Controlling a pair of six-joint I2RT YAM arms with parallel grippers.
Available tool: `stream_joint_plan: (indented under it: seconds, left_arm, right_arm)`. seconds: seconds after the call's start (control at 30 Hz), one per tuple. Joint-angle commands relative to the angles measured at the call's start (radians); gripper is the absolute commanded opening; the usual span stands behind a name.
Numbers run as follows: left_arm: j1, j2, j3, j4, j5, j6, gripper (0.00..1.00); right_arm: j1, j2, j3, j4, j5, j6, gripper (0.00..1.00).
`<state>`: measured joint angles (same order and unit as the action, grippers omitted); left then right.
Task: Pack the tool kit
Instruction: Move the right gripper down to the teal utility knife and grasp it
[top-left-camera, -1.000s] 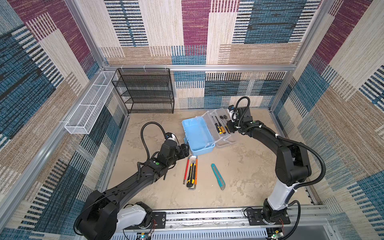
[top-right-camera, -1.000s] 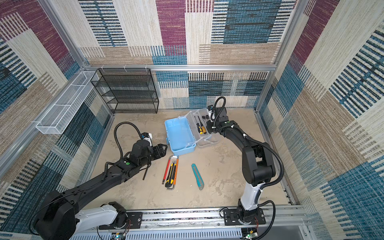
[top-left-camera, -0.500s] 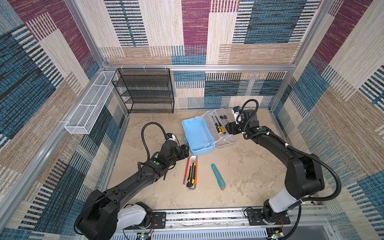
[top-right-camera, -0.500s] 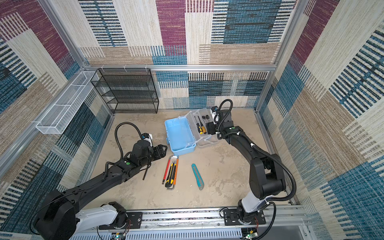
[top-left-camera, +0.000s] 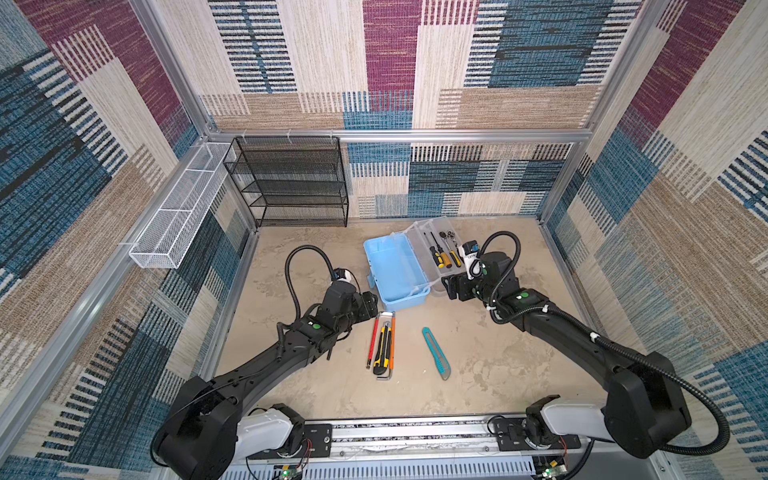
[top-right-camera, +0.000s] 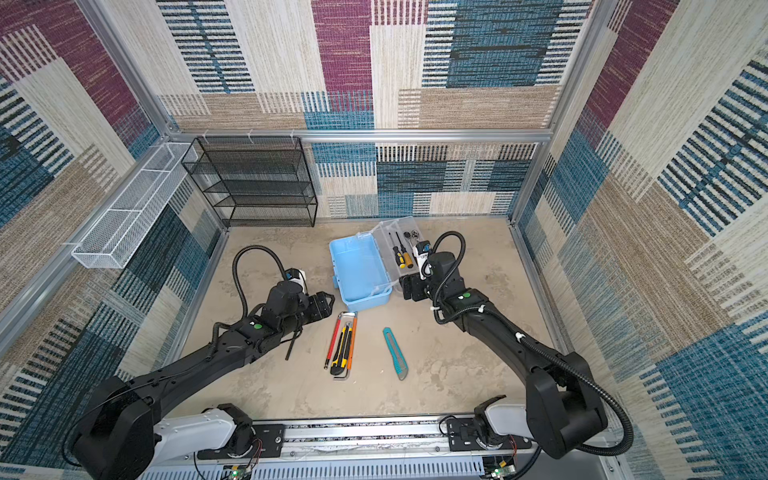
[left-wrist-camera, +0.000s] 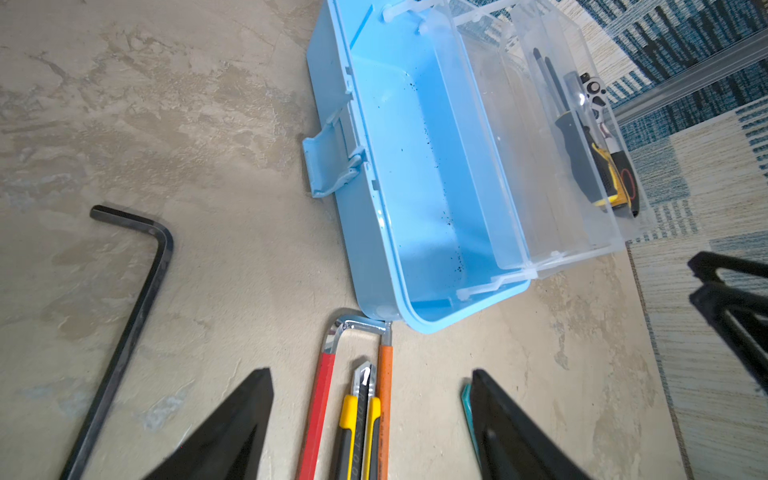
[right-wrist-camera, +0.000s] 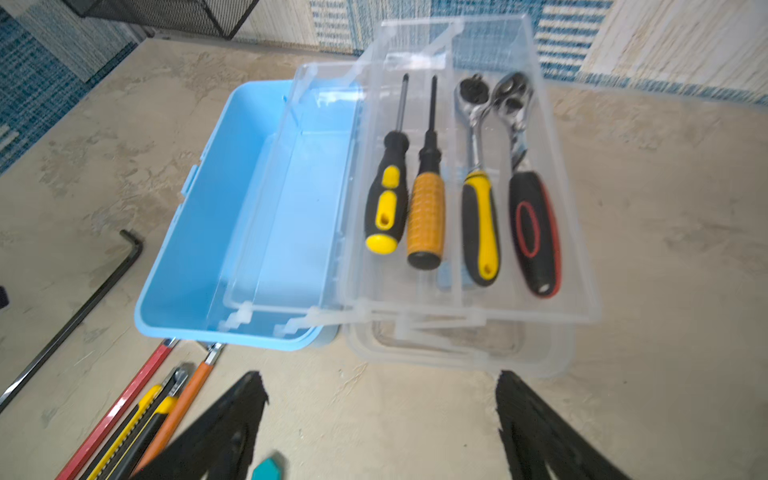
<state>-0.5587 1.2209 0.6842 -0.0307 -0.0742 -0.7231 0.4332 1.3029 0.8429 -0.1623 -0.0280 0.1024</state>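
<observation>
The light-blue tool kit box (top-left-camera: 395, 270) stands open, its blue tub (left-wrist-camera: 415, 187) bare inside. Its clear tray (right-wrist-camera: 582, 249) is folded out to the right and holds two screwdrivers (right-wrist-camera: 386, 199) and two ratchets (right-wrist-camera: 534, 224). In front of the box lie a red hex key (left-wrist-camera: 320, 407), a yellow-black knife (top-left-camera: 383, 345) and an orange hex key (left-wrist-camera: 384, 395), with a teal knife (top-left-camera: 436, 353) further right. My left gripper (top-left-camera: 372, 305) is open beside the far ends of those tools. My right gripper (top-left-camera: 451, 289) is open and empty, just in front of the tray.
A black hex key (left-wrist-camera: 124, 332) lies on the floor by my left arm. A black wire-mesh rack (top-left-camera: 291, 183) stands at the back left, and a white wire basket (top-left-camera: 178, 208) hangs on the left wall. The box's latch (left-wrist-camera: 328, 166) hangs open towards my left arm.
My right gripper has opened and drawn back from over the clear tray towards the front of the box. My left arm has not moved.
</observation>
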Motion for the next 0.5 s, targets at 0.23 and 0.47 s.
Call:
stream_joint_plan:
  seconds: [0.23,0.47]
  left_arm:
    - [0.000,-0.008,-0.002,-0.028,-0.013,0.036,0.78]
    - [0.000,0.000,-0.003,-0.023,-0.009,0.034,0.78]
  right_arm:
    - [0.255,-0.058,-0.162,-0.045,0.229,0.299,0.89]
    - [0.405,0.017,-0.209,-0.083,0.245,0.420,0.87]
